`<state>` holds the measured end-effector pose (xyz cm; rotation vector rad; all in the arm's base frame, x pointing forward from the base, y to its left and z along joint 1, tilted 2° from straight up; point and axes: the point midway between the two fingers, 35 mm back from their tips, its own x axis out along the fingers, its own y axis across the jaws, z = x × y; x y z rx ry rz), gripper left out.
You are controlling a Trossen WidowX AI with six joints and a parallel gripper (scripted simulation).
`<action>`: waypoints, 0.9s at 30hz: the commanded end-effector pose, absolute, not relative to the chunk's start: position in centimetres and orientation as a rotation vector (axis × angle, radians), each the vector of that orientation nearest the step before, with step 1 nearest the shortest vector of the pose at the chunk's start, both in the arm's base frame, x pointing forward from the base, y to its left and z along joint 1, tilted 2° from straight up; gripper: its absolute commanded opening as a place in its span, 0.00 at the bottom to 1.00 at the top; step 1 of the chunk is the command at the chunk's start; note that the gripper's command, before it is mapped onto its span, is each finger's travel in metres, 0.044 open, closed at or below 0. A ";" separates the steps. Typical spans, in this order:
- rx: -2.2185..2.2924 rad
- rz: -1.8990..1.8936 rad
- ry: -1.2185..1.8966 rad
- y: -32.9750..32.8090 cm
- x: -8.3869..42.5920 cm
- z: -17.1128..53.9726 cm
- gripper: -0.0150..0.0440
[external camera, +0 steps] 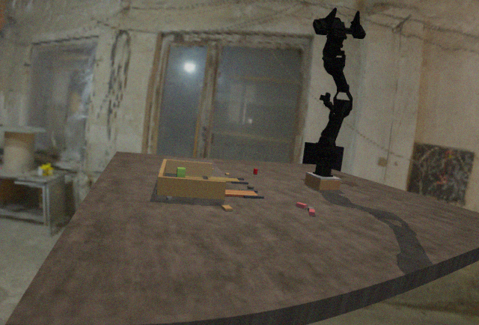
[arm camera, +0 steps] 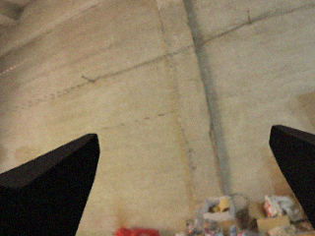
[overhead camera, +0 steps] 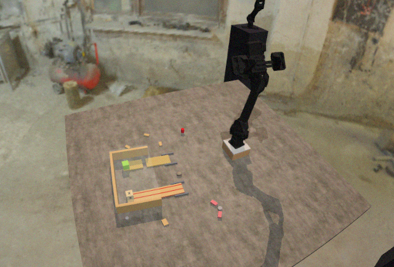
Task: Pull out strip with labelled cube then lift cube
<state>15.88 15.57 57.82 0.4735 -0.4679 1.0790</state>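
Note:
A strip with red lines point(overhead camera: 165, 190) point(external camera: 242, 192) lies in one piece, partly outside the open-sided wooden enclosure point(overhead camera: 140, 205) point(external camera: 189, 188). The labelled cube point(overhead camera: 128, 194), beige with dark marks, is at its inner end; the near wall hides it in the exterior view. A plain yellow strip lies in two pieces, an outer one point(overhead camera: 159, 160) and an inner one point(overhead camera: 135, 165), with a gap between them. A green cube point(overhead camera: 125, 164) point(external camera: 180, 171) is at its inner end. My gripper point(overhead camera: 259, 63) point(external camera: 346, 13) point(arm camera: 185, 139) is open and empty, high above the table, far from both strips.
Dark rails flank the strips' outer ends. A brown disc point(overhead camera: 178, 173) lies between them. A red cylinder point(overhead camera: 182, 130) point(external camera: 255, 171) stands behind. Red blocks point(overhead camera: 213, 202) point(external camera: 301, 204) and several small orange blocks lie around. Another arm stands on a black box point(overhead camera: 233, 51) behind.

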 end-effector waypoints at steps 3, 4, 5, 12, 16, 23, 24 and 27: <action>0.395 0.797 -0.279 14.2 23.8 50.5 0.93; 0.381 0.752 -0.249 13.7 24.9 49.3 0.93; 0.366 0.708 -0.217 13.2 25.9 47.9 0.93; 0.263 0.408 0.017 8.4 31.2 38.2 0.93; 0.205 0.250 0.164 4.9 32.6 32.3 0.93; 0.109 0.002 0.448 -1.3 32.0 22.1 0.93; 0.097 -0.030 0.491 -2.2 31.6 20.6 0.93; 0.070 -0.098 0.592 -4.0 30.3 17.5 0.93</action>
